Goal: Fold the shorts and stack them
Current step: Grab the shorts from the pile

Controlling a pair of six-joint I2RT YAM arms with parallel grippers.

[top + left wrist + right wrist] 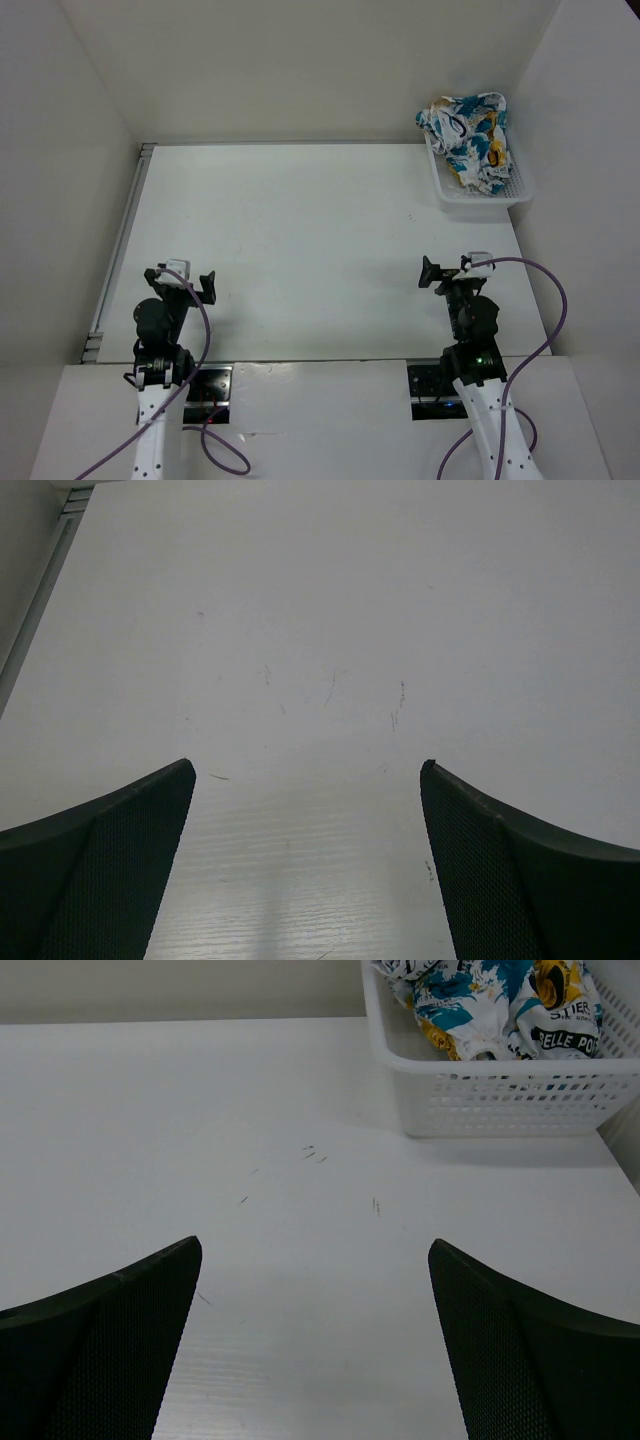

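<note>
Overhead view: a white table (pixel 300 230) with two robot arms mounted at its near edge. The left gripper (pixel 187 283) and the right gripper (pixel 447 274) sit over bare tabletop, each spread wide and holding nothing. The shorts (pixel 468 135), a crumpled heap of white fabric with teal, orange-yellow and black print, lie in a white mesh basket (pixel 480 200) at the far right corner, well apart from both arms. Left wrist view: two dark fingers (pixel 110 860) stand wide apart with only scuffed white tabletop between them. Right wrist view: the fingers (pixel 530 1350) are likewise wide and empty, and beyond them, to the right, the shorts are bunched in the basket and rise above its rim. The task looks unstarted. Nothing is lifted out, laid flat, folded or stacked, and the number of pairs in the heap cannot be told.
</note>
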